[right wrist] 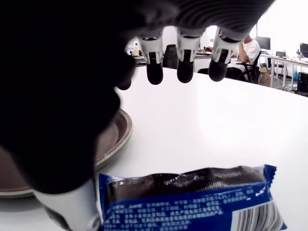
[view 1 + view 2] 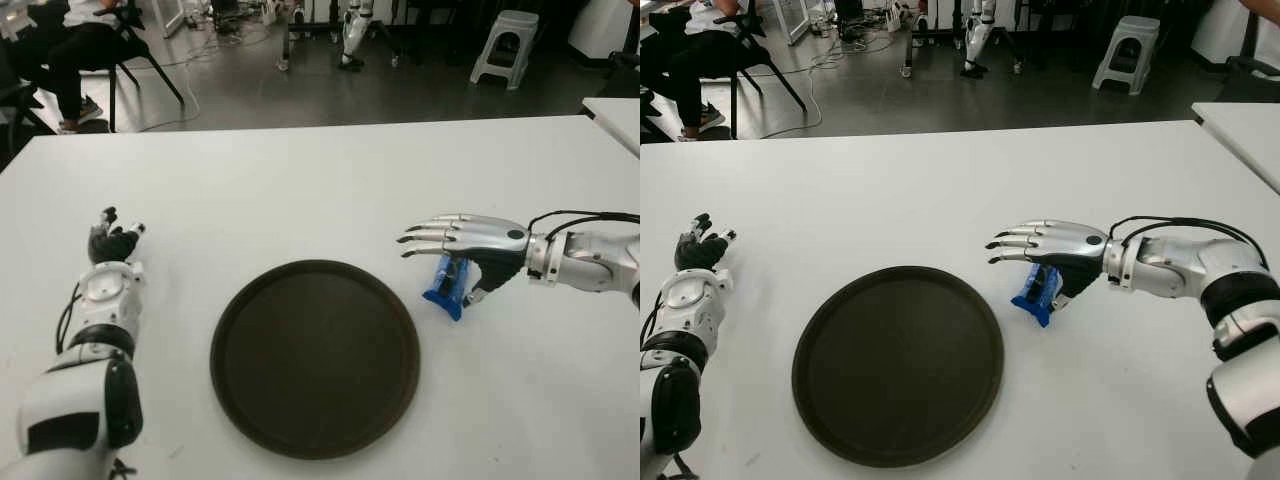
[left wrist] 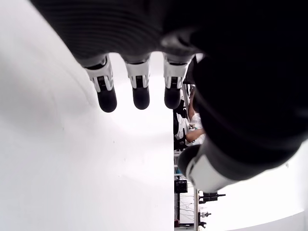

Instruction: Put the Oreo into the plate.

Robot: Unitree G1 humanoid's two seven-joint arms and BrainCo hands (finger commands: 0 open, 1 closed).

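The Oreo [image 2: 445, 286] is a blue packet lying on the white table just right of the dark round plate [image 2: 315, 357]. My right hand [image 2: 442, 250] hovers right over the packet with its fingers [image 1: 185, 67] stretched out flat toward the plate. The thumb [image 1: 72, 207] stands down at one end of the packet [image 1: 192, 202], and the fingers do not close on it. The plate holds nothing. My left hand [image 2: 112, 241] shows at the left of the plate, its fingers [image 3: 140, 94] relaxed and holding nothing.
The white table [image 2: 300, 190] runs far back. A second table's corner [image 2: 615, 115] shows at the far right. Beyond the far edge are a seated person [image 2: 70, 50], a chair and a grey stool [image 2: 505, 45].
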